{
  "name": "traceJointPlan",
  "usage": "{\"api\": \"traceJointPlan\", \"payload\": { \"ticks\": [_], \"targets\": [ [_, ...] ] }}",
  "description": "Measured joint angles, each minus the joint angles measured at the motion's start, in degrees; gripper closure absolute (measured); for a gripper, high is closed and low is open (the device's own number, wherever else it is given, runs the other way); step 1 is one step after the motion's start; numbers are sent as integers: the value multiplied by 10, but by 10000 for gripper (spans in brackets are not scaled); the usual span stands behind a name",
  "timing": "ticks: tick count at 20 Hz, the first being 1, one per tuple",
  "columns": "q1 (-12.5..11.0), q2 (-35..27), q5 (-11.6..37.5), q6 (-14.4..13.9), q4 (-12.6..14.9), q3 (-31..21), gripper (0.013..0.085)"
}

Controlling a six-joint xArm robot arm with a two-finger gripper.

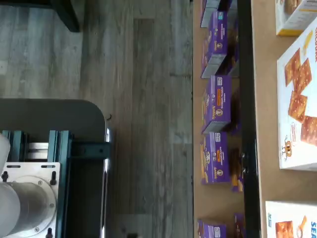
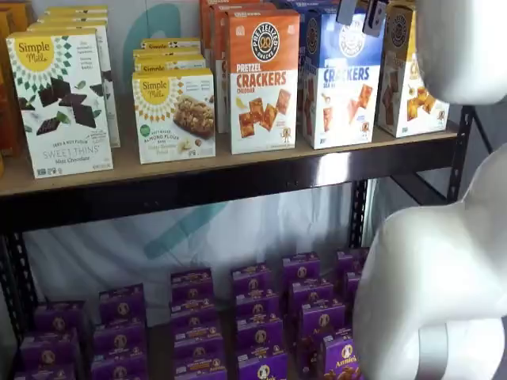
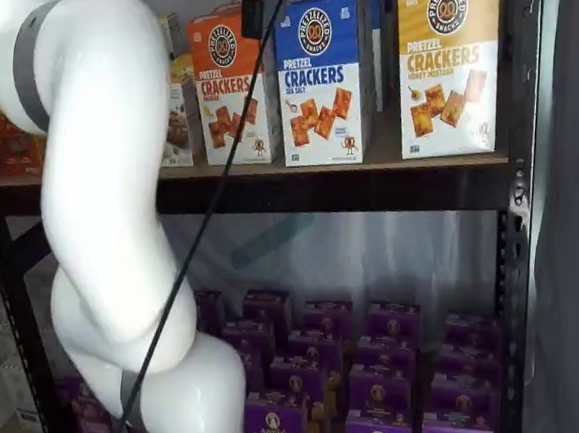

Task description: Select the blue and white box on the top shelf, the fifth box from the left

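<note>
The blue and white box (image 2: 341,79) stands upright on the top shelf (image 2: 238,180), between an orange-topped cracker box (image 2: 263,79) and a yellow-topped one (image 2: 408,75). It also shows in a shelf view (image 3: 325,79). In the wrist view only its white corner with blue lettering shows (image 1: 292,223). My gripper (image 2: 361,14) hangs from the top edge, in front of the box's blue top. In a shelf view (image 3: 252,8) only a black finger and a cable show. I cannot tell if it is open. Nothing is in it.
Simple Mills boxes (image 2: 173,115) stand further left on the shelf. Several purple boxes (image 2: 253,317) fill the lower shelf. The white arm (image 3: 102,182) fills much of both shelf views. A dark mount with teal brackets (image 1: 54,148) shows over grey wood flooring (image 1: 138,99).
</note>
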State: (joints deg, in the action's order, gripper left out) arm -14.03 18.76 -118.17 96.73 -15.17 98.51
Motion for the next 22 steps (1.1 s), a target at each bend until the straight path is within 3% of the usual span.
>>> {"api": "traceJointPlan", "payload": {
  "ticks": [3, 8, 16, 22],
  "targets": [
    [28, 26, 52, -8, 31, -40, 130],
    [42, 34, 72, -23, 27, -60, 130],
    [-6, 39, 117, -22, -70, -59, 130],
    [-16, 32, 161, -11, -74, -55, 130]
  ]
}}
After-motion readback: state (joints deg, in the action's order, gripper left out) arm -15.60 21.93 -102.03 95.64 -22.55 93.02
